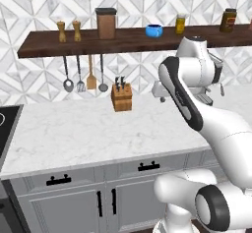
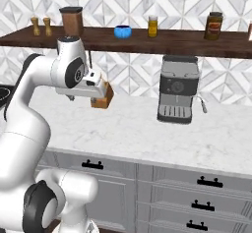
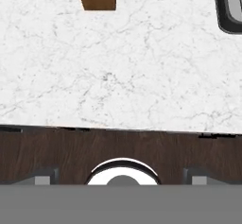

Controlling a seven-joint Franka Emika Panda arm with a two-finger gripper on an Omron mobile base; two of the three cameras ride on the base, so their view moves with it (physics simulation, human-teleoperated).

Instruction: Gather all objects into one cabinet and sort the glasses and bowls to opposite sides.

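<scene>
One blue mug [image 1: 154, 30] on the shelf [image 1: 44, 44], coffee machine [image 2: 178, 90] half-hidden behind the arm, jaws' state unreadable.

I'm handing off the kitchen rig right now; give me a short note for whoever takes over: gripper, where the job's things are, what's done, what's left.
Gripper: in the hand view it looks down over the marble counter; its finger tips are barely visible, so I cannot tell whether it is open or shut. Nothing seems to be held.
Things: the blue mug stands on the wooden shelf, about mid-length, beside a yellow jar. Red mug, orange mug and bowl: not located.
Done: blue mug is on the shelf.
Left: find the other mugs and the bowl, shelve them, mugs to one end, bowl to the other.
</scene>
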